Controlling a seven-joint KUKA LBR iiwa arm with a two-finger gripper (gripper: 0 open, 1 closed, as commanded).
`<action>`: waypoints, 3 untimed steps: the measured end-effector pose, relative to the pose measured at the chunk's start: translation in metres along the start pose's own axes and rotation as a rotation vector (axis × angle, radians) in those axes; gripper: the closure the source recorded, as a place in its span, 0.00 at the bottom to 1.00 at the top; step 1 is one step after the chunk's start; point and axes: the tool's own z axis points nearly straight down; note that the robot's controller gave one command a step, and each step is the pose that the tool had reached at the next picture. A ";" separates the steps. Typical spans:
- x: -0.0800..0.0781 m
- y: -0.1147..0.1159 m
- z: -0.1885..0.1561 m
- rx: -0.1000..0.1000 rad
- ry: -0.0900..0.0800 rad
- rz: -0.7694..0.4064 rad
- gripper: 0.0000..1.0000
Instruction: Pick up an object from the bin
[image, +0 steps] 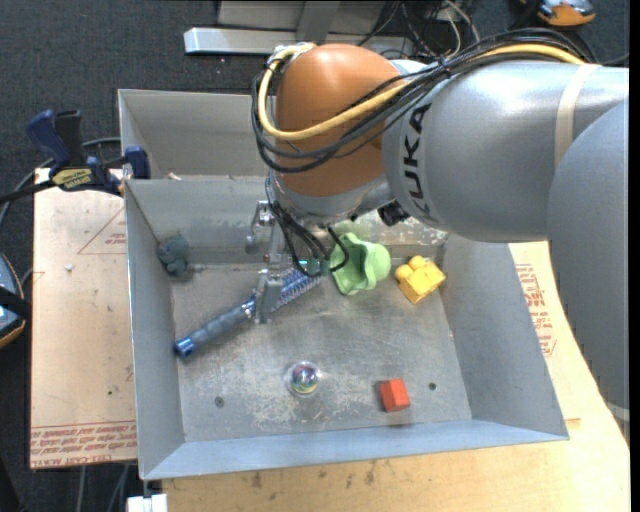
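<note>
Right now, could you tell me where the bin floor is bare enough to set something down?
Bare floor lies in the front-left corner, between the blue-handled brush, the shiny ball and the bin's left wall, and at front right, between the red block, the yellow block and the right wall. Crowded at back centre: gripper, brush head, green soft thing.

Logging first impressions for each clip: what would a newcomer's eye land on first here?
The big grey arm with its orange cover looms over the back of the bin, its hand low at a blue-handled brush lying slantwise in the middle. Bright colours come next: a green lump and yellow block at the back right, a red block and shiny ball near the front.
</note>
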 end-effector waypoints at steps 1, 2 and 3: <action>0.007 -0.033 0.156 -0.004 -0.015 -0.053 0.00; 0.007 -0.032 0.152 -0.005 -0.015 -0.054 1.00; -0.021 -0.035 -0.003 -0.001 -0.018 -0.139 1.00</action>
